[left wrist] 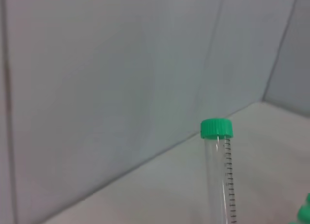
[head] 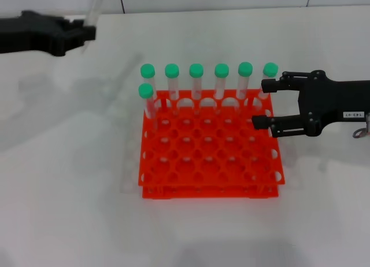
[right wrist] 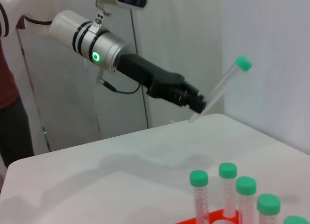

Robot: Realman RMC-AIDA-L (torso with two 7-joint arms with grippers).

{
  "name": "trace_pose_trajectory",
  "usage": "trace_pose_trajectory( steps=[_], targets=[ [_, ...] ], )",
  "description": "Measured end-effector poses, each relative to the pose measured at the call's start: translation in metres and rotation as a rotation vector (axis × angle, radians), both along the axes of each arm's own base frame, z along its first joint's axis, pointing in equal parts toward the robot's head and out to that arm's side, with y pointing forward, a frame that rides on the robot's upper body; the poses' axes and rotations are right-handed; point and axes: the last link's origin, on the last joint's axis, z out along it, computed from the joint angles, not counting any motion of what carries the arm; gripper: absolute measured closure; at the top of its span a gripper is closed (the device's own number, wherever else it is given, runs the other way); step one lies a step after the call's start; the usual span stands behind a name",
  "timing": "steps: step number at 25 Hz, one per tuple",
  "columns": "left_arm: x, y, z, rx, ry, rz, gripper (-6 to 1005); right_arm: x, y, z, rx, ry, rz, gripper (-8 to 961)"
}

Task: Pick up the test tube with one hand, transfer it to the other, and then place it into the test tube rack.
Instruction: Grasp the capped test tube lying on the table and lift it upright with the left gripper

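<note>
My left gripper (head: pixel 85 33) is raised over the table's far left corner, shut on the lower end of the test tube (head: pixel 93 7). The tube slants upward and its top leaves the head view. In the right wrist view the left gripper (right wrist: pixel 196 102) holds this tube (right wrist: pixel 220 88) with its green cap (right wrist: pixel 243 64) uppermost. The left wrist view shows only the cap (left wrist: pixel 216 128) and clear body. The red-orange test tube rack (head: pixel 208 148) stands mid-table. My labelled right gripper (head: pixel 263 104) hovers open at the rack's far right corner, holding nothing.
Several green-capped tubes (head: pixel 196 82) stand in the rack's back row, and one more (head: pixel 146 99) stands at the left of the second row. The rightmost tube (head: pixel 270 70) is close to my right gripper's far finger. Pale walls close off the table's far side.
</note>
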Motion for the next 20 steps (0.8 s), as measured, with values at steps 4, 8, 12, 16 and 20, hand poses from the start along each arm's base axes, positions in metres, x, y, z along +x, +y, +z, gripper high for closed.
trace_pose_trajectory(
  steps=[4,8,12,16,20],
  targets=[
    [0.014,0.004,-0.009,0.0,-0.027,-0.084,789,0.0,0.001,0.0,0.005,-0.001,-0.001,150],
    [0.023,0.007,-0.02,0.009,-0.061,-0.171,787,0.0,0.002,0.0,0.01,-0.002,-0.004,150],
    [0.032,0.011,-0.029,0.009,-0.086,-0.23,785,0.0,0.002,0.0,0.012,-0.002,-0.004,150],
    [0.041,0.014,-0.039,-0.003,-0.092,-0.274,784,-0.001,0.002,0.001,0.013,0.001,-0.004,150],
    [0.049,0.012,-0.052,-0.034,-0.072,-0.325,782,-0.001,0.003,0.001,0.016,0.007,-0.003,150]
  ],
)
